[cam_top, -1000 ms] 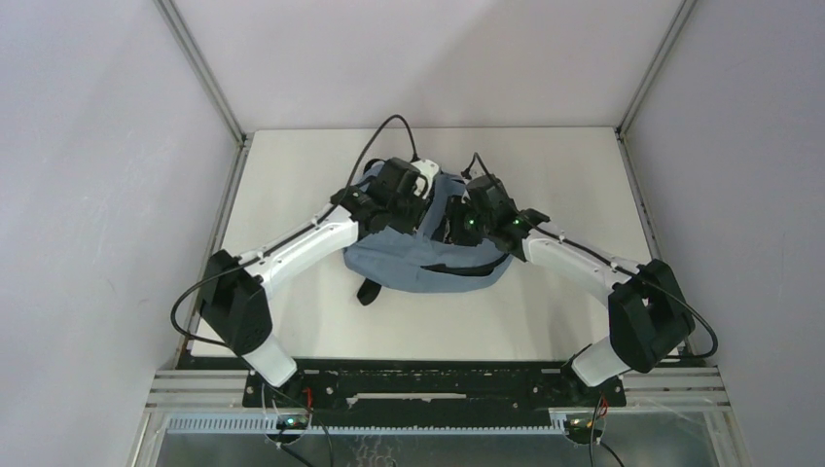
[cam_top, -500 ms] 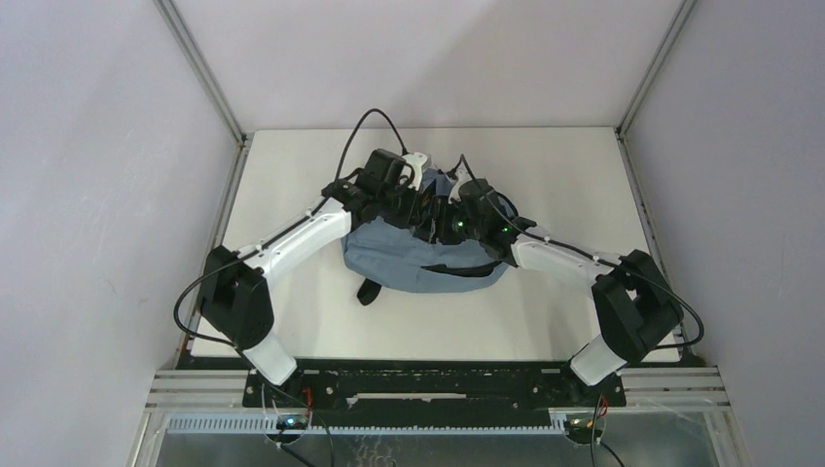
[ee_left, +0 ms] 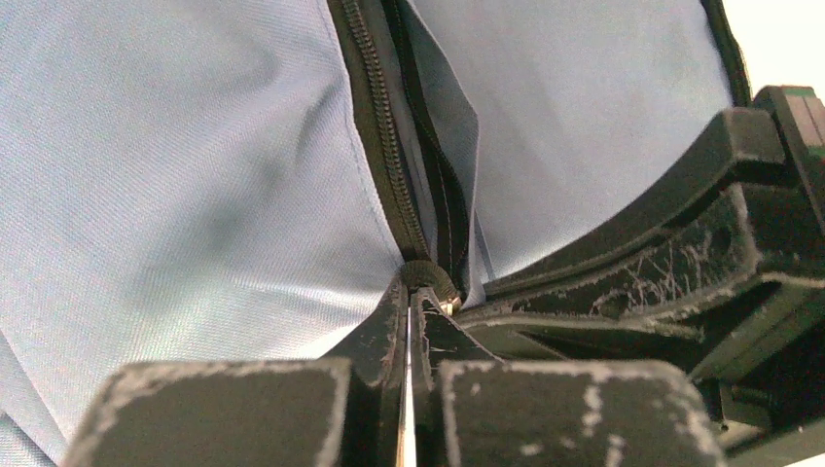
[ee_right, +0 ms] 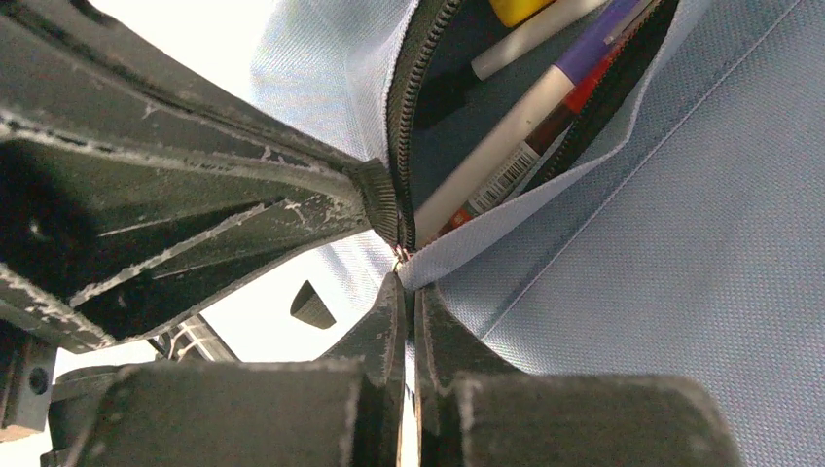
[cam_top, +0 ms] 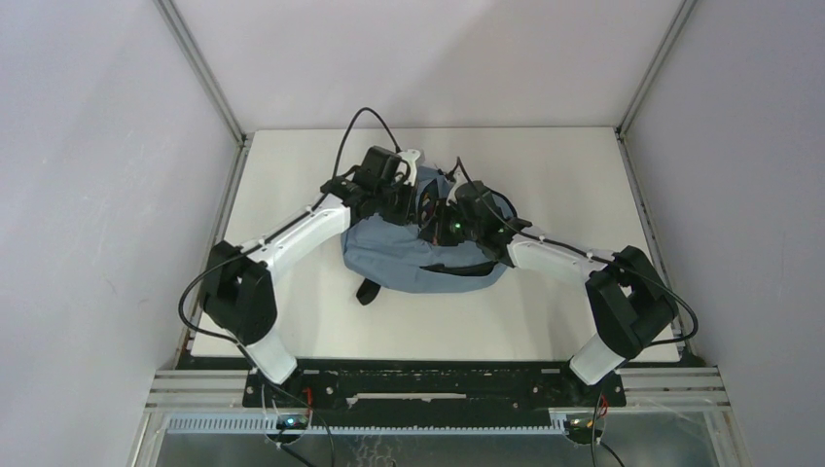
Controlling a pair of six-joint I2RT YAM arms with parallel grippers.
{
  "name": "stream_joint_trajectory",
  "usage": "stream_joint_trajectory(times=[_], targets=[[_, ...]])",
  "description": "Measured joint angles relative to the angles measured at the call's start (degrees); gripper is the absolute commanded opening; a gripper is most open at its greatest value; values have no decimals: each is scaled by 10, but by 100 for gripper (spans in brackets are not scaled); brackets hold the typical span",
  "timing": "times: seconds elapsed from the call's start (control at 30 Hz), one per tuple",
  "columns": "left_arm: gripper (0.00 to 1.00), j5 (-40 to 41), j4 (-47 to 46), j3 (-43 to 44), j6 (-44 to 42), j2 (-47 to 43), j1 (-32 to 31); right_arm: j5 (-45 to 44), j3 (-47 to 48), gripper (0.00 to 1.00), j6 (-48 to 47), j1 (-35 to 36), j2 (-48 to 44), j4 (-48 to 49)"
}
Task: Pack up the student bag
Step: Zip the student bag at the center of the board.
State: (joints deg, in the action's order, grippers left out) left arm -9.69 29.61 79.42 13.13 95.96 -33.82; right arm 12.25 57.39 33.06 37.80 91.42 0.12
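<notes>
Student bag (cam_top: pixel 418 261) lies flat on the worktop (cam_top: pixel 292 165), towards the far side, and both my arms meet over its middle. Left end effector (ee_left: pixel 409 292): fingers pressed together, clamped on the black pull tab of the zip. That's my pulling hand. Right end effector (ee_right: pixel 409 284): fingers together too, tips right at the little metal zip slider (ee_right: pixel 400 256). Whether it truly has the fabric pinched, I can't tell from here. The compartment gapes open beyond it, pens (ee_right: pixel 506 131) lying inside.

So closing the zip is the step in hand, I reckon. To do it well, I hold the right firm and low so the tape is taut. I draw the left along the line of the teeth, not across it. Slowly past that loose flap of fabric, or it gets caught. If the pull slips, I stop and re-grip rather than drag.
</notes>
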Motion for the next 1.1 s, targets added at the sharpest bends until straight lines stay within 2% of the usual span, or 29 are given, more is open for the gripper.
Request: stream_joint_trajectory(times=[0.17,0.5,0.7,0.9,1.1], targets=[[0,0,1,13,15,12,6,-11,0,0,-2,7,-1,-2],[0,-16,-15,91,67,75,43,-18,-20,0,-2,10,-7,18],[0,-16,-28,181,87,160,54,-19,-26,0,-7,18,-7,16],[0,-5,-80,245,112,235,66,-8,-31,0,-13,26,-7,-2],[0,-18,-76,334,139,327,75,-13,-35,0,-17,26,-7,-1]])
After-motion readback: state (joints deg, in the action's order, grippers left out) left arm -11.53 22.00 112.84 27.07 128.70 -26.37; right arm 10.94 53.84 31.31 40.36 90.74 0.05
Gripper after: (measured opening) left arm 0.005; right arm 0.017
